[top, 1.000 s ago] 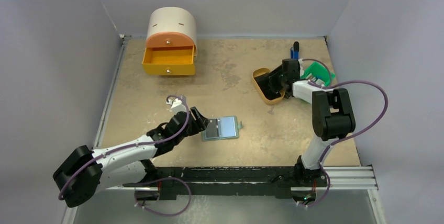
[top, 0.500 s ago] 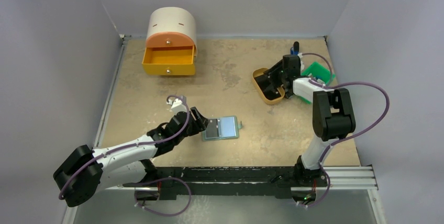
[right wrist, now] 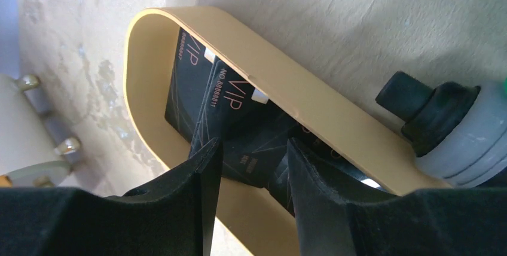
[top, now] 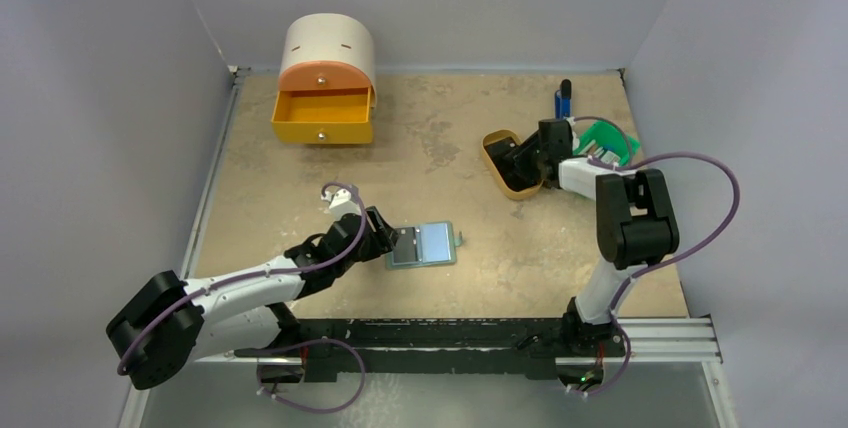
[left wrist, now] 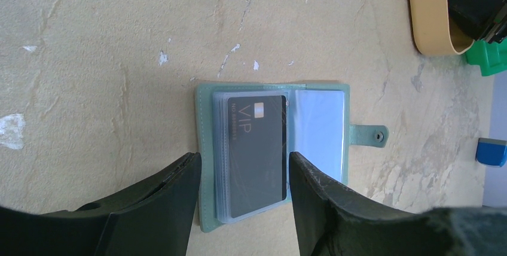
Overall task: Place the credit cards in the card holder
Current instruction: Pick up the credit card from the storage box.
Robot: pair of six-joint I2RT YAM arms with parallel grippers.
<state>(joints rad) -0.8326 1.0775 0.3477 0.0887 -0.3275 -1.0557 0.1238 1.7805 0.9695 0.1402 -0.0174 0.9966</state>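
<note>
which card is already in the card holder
The VIP card in the left pocket of the card holder; the other cards lie in the tan tray.

Right tool [top: 516, 161] sits low over the tan tray [top: 490, 142].

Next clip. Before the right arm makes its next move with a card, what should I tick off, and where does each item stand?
1. The card holder lies open and flat: ok.
2. One credit card sits in its left pocket, and the right pocket looks free: ok.
3. The left gripper is open, with its jaws on either side of that left page: ok. Whether it presses the holder down: cannot tell.
4. The right gripper is down in the tan tray with its jaws apart: ok.
5. A single card is singled out from the overlapping cards: cannot tell.
6. A card is lifted out of the tray: not ok.
</note>
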